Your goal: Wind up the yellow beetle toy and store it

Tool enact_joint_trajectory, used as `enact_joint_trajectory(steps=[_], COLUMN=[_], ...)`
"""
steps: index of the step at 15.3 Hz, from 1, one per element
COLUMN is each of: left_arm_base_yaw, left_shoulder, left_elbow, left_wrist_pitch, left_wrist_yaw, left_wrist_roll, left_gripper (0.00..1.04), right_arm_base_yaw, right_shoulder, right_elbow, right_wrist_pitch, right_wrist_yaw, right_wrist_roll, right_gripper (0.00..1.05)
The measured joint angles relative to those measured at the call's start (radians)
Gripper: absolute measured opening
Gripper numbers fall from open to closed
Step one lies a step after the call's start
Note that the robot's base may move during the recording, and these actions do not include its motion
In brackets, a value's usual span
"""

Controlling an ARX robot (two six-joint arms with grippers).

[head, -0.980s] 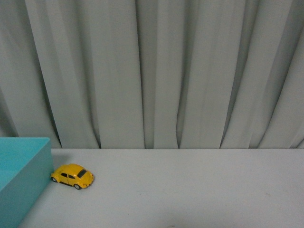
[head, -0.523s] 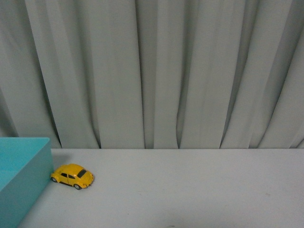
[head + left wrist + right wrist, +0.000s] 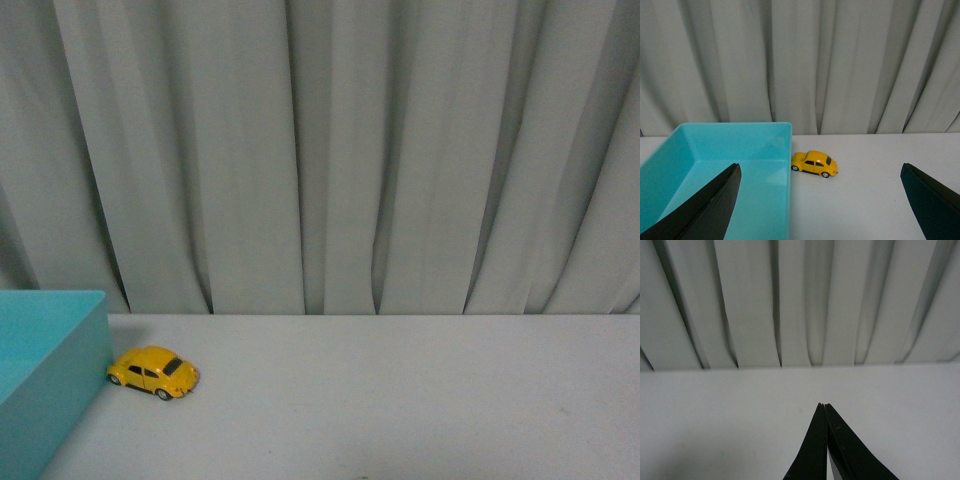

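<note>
On the pale table (image 3: 420, 400) before grey curtains, the yellow beetle toy (image 3: 153, 371) stands nose-to the teal box (image 3: 60, 385), so the wide-spread, empty left tool (image 3: 819, 166) should probably straddle its flanks clear of that wall; the right tool (image 3: 824, 407) is closed on nothing.

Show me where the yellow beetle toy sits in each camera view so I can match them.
Front view: the yellow beetle toy is low left on the white table, beside the turquoise box.
Left wrist view: it is mid-frame, beside the box's outer wall, near its far end.
Right wrist view: it is not in it.
Shared landmark: the turquoise box in the front and left wrist views; the grey curtain in all three.
</note>
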Motion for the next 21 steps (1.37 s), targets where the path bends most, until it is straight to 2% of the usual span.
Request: enact_joint_trajectory(steps=[5, 6, 11, 14, 15, 16, 17, 18, 19, 20, 21], left_arm_base_yaw=[0.0, 0.0, 0.0, 0.0, 0.0, 0.0, 0.0, -0.151, -0.148, 0.017, 0.037], left_shoulder=[0.0, 0.0, 0.0, 0.0, 0.0, 0.0, 0.0, 0.274, 0.266, 0.573, 0.805], left_elbow=[0.0, 0.0, 0.0, 0.0, 0.0, 0.0, 0.0, 0.204, 0.315, 0.387, 0.478], left_wrist_pitch=[0.0, 0.0, 0.0, 0.0, 0.0, 0.0, 0.0, -0.376, -0.32, -0.024, 0.144], left_wrist_yaw=[0.0, 0.0, 0.0, 0.0, 0.0, 0.0, 0.0, -0.371, -0.423, -0.238, -0.172], left_wrist_roll=[0.0, 0.0, 0.0, 0.0, 0.0, 0.0, 0.0, -0.34, -0.526, -0.397, -0.287], left_gripper=[0.98, 0.98, 0.98, 0.98, 0.98, 0.98, 0.98, 0.98, 0.98, 0.98, 0.98], right_arm_base_yaw=[0.0, 0.0, 0.0, 0.0, 0.0, 0.0, 0.0, 0.0, -0.005, -0.005, -0.005], right_shoulder=[-0.071, -0.072, -0.071, -0.071, -0.072, -0.071, -0.071, -0.072, -0.071, -0.071, -0.071], right_elbow=[0.0, 0.0, 0.0, 0.0, 0.0, 0.0, 0.0, 0.0, 0.0, 0.0, 0.0], right_wrist_pitch=[-0.026, -0.026, -0.026, -0.026, -0.026, -0.026, -0.026, -0.025, -0.025, -0.025, -0.026], right_wrist_yaw=[0.004, 0.004, 0.004, 0.004, 0.004, 0.004, 0.004, 0.001, 0.004, 0.002, 0.004], right_wrist_roll=[0.0, 0.0, 0.0, 0.0, 0.0, 0.0, 0.0, 0.0, 0.0, 0.0, 0.001], right_gripper=[0.02, 0.09, 0.7, 0.77, 0.85, 1.0, 0.98, 0.98, 0.98, 0.98, 0.98])
